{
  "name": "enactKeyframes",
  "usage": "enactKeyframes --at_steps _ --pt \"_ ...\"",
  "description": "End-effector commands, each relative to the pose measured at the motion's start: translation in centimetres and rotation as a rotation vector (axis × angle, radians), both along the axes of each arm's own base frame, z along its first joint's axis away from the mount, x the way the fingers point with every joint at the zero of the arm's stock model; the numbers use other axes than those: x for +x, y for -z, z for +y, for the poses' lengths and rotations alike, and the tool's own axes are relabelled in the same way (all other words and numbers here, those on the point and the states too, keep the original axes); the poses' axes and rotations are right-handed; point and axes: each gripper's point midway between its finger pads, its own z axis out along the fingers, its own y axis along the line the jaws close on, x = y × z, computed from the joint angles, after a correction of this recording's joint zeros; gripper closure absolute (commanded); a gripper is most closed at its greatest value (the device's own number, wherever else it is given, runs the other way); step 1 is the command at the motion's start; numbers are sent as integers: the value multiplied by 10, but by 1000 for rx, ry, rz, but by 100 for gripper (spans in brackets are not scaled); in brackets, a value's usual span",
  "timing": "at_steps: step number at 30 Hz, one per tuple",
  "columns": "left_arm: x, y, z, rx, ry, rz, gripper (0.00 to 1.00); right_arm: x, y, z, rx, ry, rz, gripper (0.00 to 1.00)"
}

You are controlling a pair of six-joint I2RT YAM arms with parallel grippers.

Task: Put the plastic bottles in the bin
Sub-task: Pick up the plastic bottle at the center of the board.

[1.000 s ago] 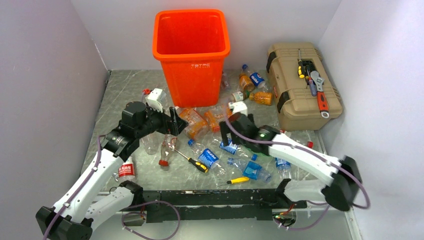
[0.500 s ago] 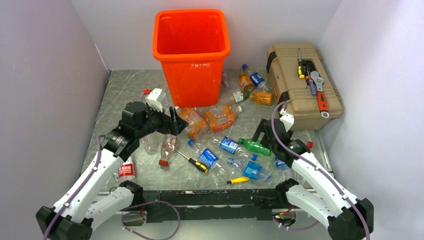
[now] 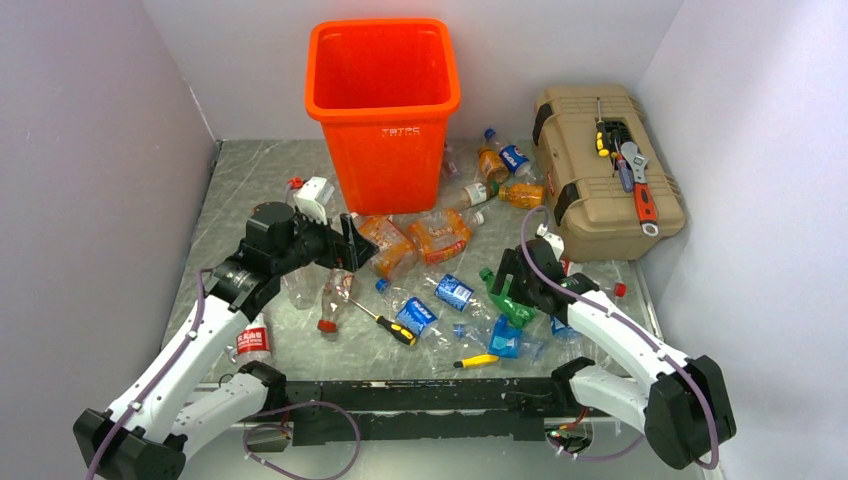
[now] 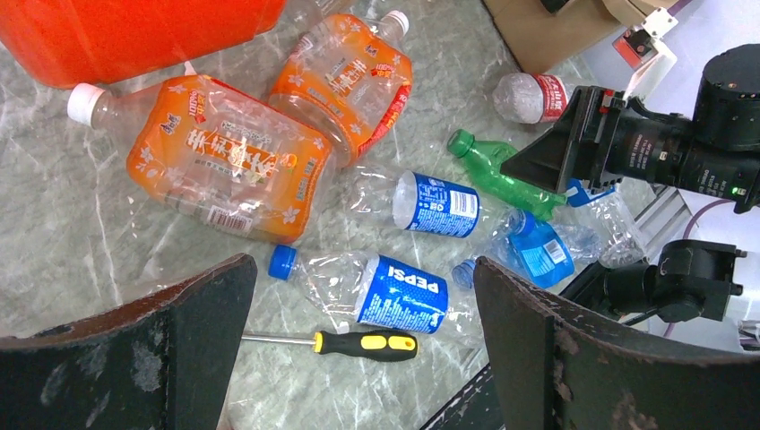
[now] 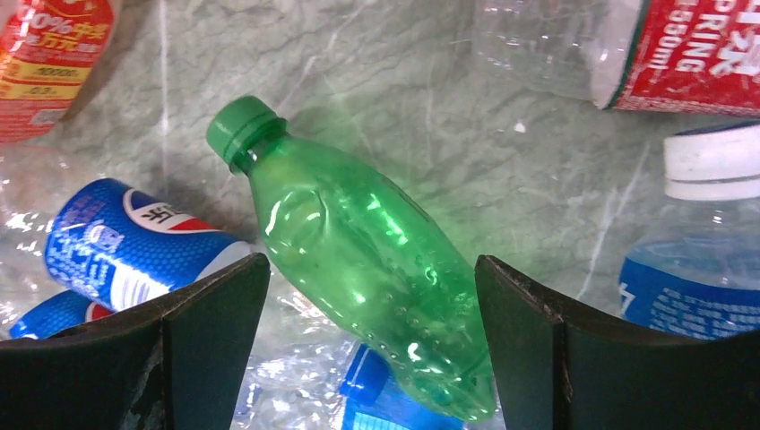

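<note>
The orange bin stands at the back centre. Several plastic bottles lie in front of it and to its right. My right gripper is open and low over a green bottle. In the right wrist view the green bottle lies between the fingers of that gripper, with a gap on the left only. My left gripper is open and empty, held above the table near two orange bottles. The left wrist view shows its open gripper above a Pepsi bottle, with the orange bottles further off.
A tan toolbox with tools on its lid stands at the right. Two yellow-handled screwdrivers lie among the bottles. More bottles lie between bin and toolbox. Grey walls close in both sides.
My right gripper swung from the orange bottles at centre out to the right, then came down over the green bottle, which has turned. The left arm has not moved.
</note>
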Motion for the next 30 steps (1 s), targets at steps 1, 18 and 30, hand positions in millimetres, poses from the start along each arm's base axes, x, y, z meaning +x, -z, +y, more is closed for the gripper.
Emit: enactKeyframes --at_steps 1,18,30 --pt "0 -10 -7 -41 23 -15 4 9 -7 14 63 -44 -44 11" --pt "1 -8 -6 -34 18 -8 4 -1 27 25 66 -122 58 27" --pt "7 -21 4 -45 -50 -84 4 28 -114 50 154 -315 -448 67"
